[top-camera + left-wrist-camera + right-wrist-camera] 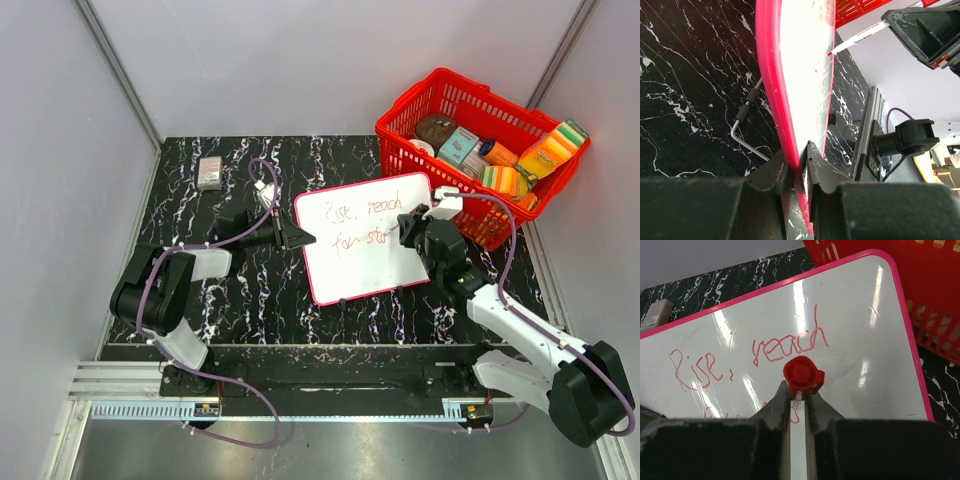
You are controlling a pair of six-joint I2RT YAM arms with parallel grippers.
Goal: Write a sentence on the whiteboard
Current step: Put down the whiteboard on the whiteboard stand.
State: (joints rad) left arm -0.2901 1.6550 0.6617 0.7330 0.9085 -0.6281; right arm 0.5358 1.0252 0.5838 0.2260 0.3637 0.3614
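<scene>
Legible only as handwriting: the sentence (771, 351), in thin red cursive on the whiteboard (365, 245). Top row, clear from the right wrist: "Rise, reach" (capital R, comma after the first word). Second row, from the top view: "for", then what looks like "sto", ending beside the tip of the marker (802, 376). From the right wrist, mostly hidden behind the marker's red cap and the jaws of the right gripper (799, 402). From the left wrist, seen edge-on and not readable. On the packages (545, 155) in the red basket (400, 150), printed labels too small to read. Likewise nothing legible on the small block (210, 172) on the worktop (200, 290).
</scene>
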